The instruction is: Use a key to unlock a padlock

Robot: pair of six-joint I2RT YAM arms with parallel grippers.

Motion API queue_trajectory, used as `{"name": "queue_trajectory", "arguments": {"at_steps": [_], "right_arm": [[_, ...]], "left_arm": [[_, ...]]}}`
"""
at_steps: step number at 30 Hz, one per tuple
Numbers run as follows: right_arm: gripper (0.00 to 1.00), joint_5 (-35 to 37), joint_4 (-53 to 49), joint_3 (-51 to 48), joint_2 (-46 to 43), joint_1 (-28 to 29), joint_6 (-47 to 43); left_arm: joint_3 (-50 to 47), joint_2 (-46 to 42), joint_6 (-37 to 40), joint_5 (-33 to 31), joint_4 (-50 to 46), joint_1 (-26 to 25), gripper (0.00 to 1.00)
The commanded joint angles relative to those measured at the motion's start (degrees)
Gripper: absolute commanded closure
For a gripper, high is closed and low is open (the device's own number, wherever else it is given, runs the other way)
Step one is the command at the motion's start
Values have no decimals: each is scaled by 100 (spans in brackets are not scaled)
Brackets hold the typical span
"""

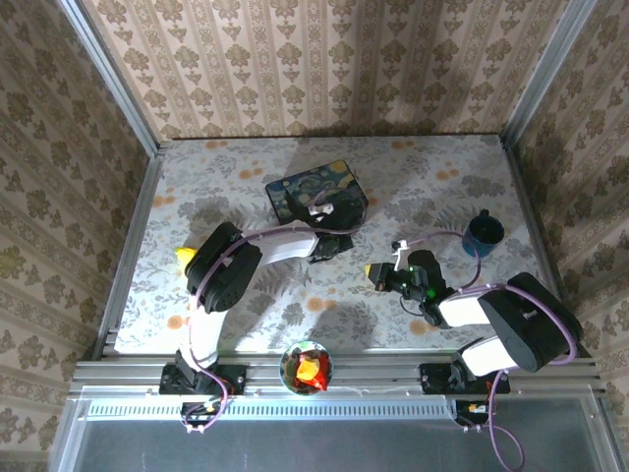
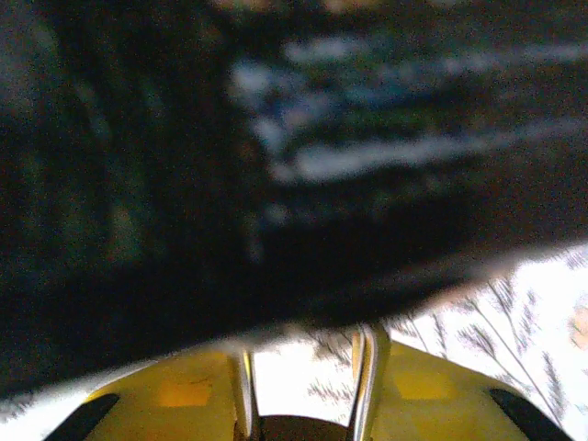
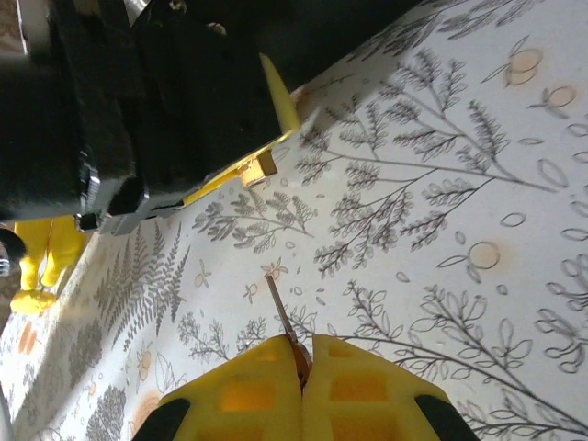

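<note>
Looking from wrists, left pincer clamps padlock, right pincer pinches thin key

Tabletop: pale cloth printed with grey ferns, sprigs and small orange flowers; covers the whole working surface.
Dark blue box, lid painted with a swirling starry-night picture: lies flat, far centre, turned at a slight angle to the tabletop edges.
Small dark blue cup: upright, right side, well apart from the box. Contents not discernible.
Yellow object: left side, partly hidden; kind not clear from above. The right wrist view shows it as a lumpy yellow shape.
Bowl: middle of the near edge, on the aluminium rail; red and yellow pieces inside.
Walls: beige damask wallpaper on three sides.
</note>
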Motion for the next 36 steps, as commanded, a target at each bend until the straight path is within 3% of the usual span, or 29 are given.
{"name": "queue_trajectory", "arguments": {"at_steps": [1, 14, 27, 36], "right_arm": [[100, 353, 721, -99, 158, 113, -201], [100, 1074, 1396, 169, 952, 558, -117], [100, 1228, 2361, 513, 1991, 669, 345], [100, 1319, 2559, 557, 2155, 661, 467]], "left_arm": [[-139, -392, -412, 1061, 317, 59, 100], [-574, -612, -1508, 1937, 1218, 187, 100], [-652, -552, -1622, 2063, 1389, 202, 100], [-679, -500, -1669, 2117, 1442, 205, 100]]}}
